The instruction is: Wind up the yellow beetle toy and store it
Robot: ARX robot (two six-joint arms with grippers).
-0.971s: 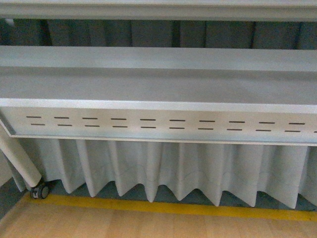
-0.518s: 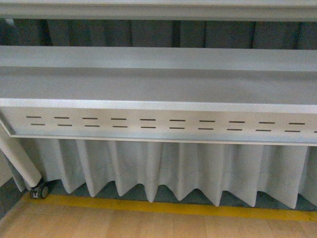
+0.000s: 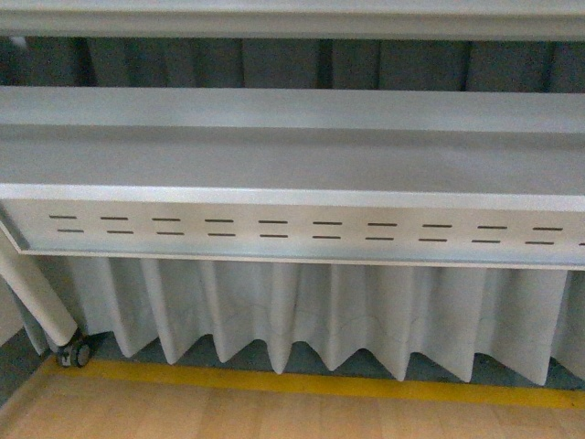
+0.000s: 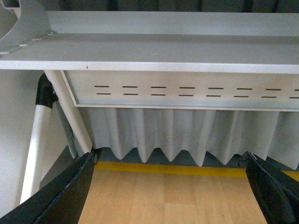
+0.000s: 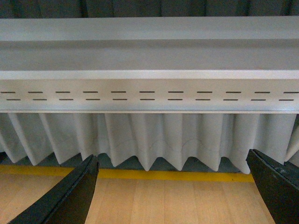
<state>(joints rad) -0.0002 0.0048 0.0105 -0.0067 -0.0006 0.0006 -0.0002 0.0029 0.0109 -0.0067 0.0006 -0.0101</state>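
I cannot find the yellow beetle toy in any view, so I cannot say where it sits. The front camera looks at the grey surface (image 3: 274, 155) almost edge-on, with its slotted panel (image 3: 292, 229) underneath, a pleated curtain (image 3: 320, 311) below that, and a yellow line (image 3: 320, 384) across the wooden floor (image 3: 274, 416). A caster (image 3: 73, 352) shows at the lower left.

Both wrist cameras are low and face the same panel. The left fingers (image 4: 65, 196) are spread wide with nothing between them, and so are the right fingers (image 5: 70, 196).

I judge the task to be at its very start: no toy located, nothing wound, nothing stored. The next move calls for lifting the arms above the surface's edge so I can look down on its top. If the toy is up there, I would then line one pair of fingers over its body.
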